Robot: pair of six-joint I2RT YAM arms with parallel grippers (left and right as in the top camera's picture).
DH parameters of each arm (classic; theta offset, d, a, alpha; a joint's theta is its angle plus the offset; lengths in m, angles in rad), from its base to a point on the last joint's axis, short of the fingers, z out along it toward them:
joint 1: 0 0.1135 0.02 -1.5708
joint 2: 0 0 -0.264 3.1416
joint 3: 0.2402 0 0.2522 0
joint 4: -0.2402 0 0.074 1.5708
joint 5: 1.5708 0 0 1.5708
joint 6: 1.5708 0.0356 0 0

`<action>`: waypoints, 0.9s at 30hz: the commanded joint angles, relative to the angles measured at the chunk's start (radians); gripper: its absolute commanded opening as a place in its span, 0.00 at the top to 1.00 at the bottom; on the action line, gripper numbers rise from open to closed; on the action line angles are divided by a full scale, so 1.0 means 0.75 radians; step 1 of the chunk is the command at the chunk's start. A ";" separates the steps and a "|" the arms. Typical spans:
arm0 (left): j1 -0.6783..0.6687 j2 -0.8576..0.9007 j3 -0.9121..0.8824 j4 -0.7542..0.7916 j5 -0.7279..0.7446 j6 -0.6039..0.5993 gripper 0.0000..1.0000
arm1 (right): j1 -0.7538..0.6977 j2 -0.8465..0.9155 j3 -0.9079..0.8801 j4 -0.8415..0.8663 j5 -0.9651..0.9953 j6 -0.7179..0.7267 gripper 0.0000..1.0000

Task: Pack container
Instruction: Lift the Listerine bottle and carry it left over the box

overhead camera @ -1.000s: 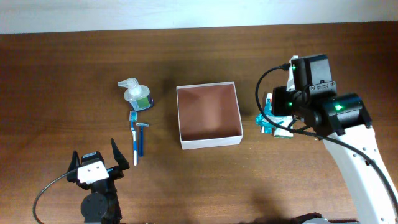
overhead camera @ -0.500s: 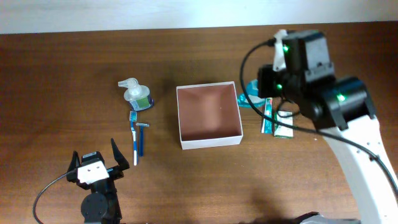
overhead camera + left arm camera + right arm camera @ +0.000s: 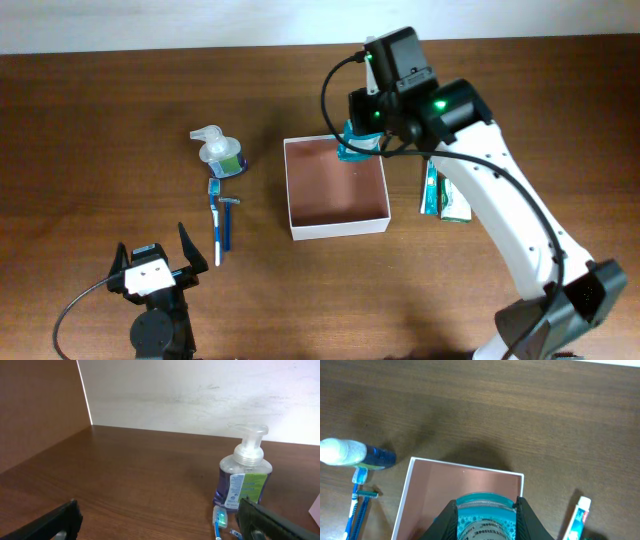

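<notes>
The container (image 3: 337,227) is a shallow white-walled box with a reddish-brown bottom at the table's middle; it also shows in the right wrist view (image 3: 415,485). My right gripper (image 3: 360,140) is shut on a teal bottle (image 3: 352,150) and holds it above the container's far right corner. In the right wrist view the teal bottle (image 3: 485,517) sits between the black fingers (image 3: 485,510). My left gripper (image 3: 155,262) is open and empty near the front left, its fingers (image 3: 160,522) framing bare wood.
A clear soap pump bottle (image 3: 218,152) (image 3: 243,475) stands left of the container, with a blue toothbrush (image 3: 215,218) and a razor (image 3: 230,205) in front of it. A toothpaste tube (image 3: 430,190) (image 3: 577,516) and a packet (image 3: 455,203) lie right of the container.
My right gripper has carried the teal bottle from the table right of the container up and left, over the container's far right corner. The left arm has not moved.
</notes>
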 commanded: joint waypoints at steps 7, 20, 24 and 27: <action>0.007 -0.004 -0.008 0.003 -0.013 0.012 0.01 | 0.075 0.030 0.066 0.077 0.161 0.011 0.81; 0.007 -0.004 -0.008 0.003 -0.013 0.011 0.01 | 0.075 0.144 0.065 0.107 0.162 0.018 0.81; 0.007 -0.004 -0.008 0.003 -0.013 0.012 0.01 | 0.075 0.174 0.065 0.121 0.174 0.025 0.81; 0.007 -0.004 -0.008 0.003 -0.013 0.012 0.01 | 0.075 0.194 0.065 0.120 0.217 0.039 0.81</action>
